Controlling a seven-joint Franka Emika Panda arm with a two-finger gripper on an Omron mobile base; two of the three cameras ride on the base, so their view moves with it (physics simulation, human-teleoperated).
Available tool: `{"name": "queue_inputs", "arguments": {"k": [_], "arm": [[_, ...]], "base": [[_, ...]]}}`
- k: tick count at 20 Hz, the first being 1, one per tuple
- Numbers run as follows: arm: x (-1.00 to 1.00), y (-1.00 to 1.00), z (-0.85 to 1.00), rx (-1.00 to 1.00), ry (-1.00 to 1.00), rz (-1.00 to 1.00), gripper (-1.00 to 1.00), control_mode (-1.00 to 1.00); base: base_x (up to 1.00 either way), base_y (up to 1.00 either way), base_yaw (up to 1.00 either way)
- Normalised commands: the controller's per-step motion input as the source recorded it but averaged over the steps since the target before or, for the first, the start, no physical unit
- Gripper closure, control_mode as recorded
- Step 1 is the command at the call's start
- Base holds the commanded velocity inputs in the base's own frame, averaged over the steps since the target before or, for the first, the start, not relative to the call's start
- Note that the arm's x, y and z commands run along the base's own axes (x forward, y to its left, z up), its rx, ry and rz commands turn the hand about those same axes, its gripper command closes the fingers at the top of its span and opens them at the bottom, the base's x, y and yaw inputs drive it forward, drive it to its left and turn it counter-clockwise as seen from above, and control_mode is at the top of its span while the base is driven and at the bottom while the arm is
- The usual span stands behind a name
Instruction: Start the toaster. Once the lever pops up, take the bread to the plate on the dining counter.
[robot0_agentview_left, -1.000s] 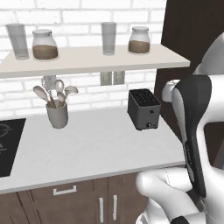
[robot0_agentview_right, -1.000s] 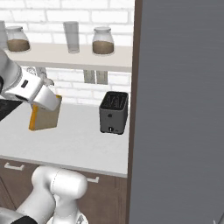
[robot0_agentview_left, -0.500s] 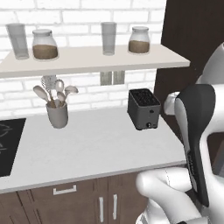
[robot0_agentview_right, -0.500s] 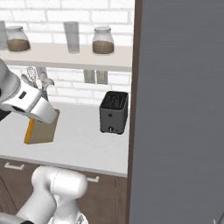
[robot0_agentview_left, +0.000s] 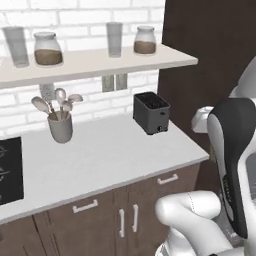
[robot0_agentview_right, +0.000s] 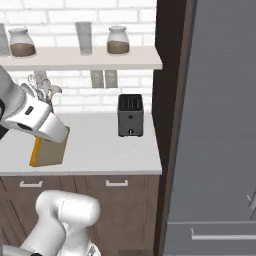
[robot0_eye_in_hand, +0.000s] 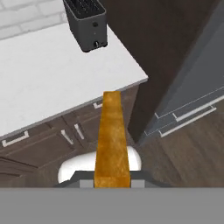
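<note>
Gripper (robot0_eye_in_hand: 113, 183) clamped on bread (robot0_eye_in_hand: 112, 140), slice edge-on between fingers, toaster (robot0_eye_in_hand: 86, 24) well apart on worktop (robot0_eye_in_hand: 52, 74)

White brick wall (robot0_agentview_left: 75, 95) at the back, a pale shelf (robot0_agentview_left: 100, 62) across it carrying jars and glasses. Below runs the white worktop (robot0_agentview_left: 100, 160) on dark brown cabinets (robot0_agentview_left: 125, 215) with pale handles. A tall dark wood panel (robot0_agentview_right: 170, 100) stands to the right, beside a grey fridge front (robot0_agentview_right: 220, 125). Dark wood plank floor (robot0_eye_in_hand: 192, 153).
</note>
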Motion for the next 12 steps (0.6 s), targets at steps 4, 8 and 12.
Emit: {"name": "queue_inputs", "arguments": {"k": [4, 8, 12], "arm": [[0.0, 0.0, 0.0, 0.0, 0.0, 0.0, 1.0, 1.0], [0.0, 0.0, 0.0, 0.0, 0.0, 0.0, 1.0, 1.0], [0.0, 0.0, 0.0, 0.0, 0.0, 0.0, 1.0, 1.0]], "base": [[-0.3, 0.66, -0.67], [-0.21, 0.39, -0.77], [-0.3, 0.08, -0.87]]}}
